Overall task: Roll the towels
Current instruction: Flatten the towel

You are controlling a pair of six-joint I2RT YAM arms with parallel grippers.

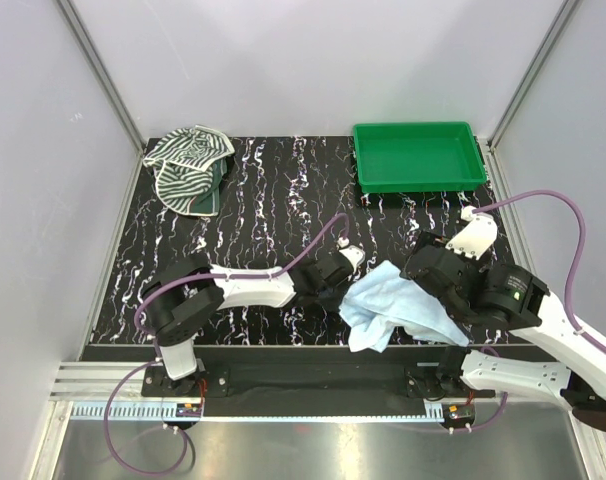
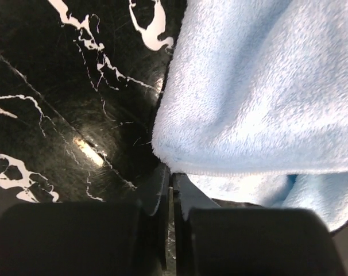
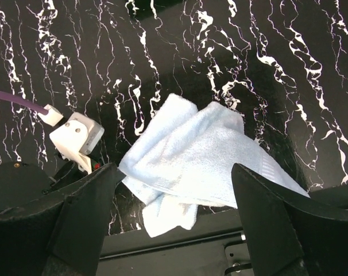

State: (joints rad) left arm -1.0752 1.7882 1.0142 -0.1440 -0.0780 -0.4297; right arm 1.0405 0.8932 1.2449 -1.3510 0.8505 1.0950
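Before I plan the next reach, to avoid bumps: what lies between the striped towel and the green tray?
Nothing: the top view shows only bare black marbled table between the striped towel and the green tray.

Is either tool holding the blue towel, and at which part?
The right tool is open and holds nothing. The left tool is shut at the pale blue towel's edge; whether it pinches the hem cannot be told.

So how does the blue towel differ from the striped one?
The blue towel is plain blue; the striped towel has dark-and-white stripes. The blue towel lies near the front; the striped towel sits at the far left corner. The left tool is shut at the blue towel's edge; nothing touches the striped towel. Both are crumpled, unrolled.
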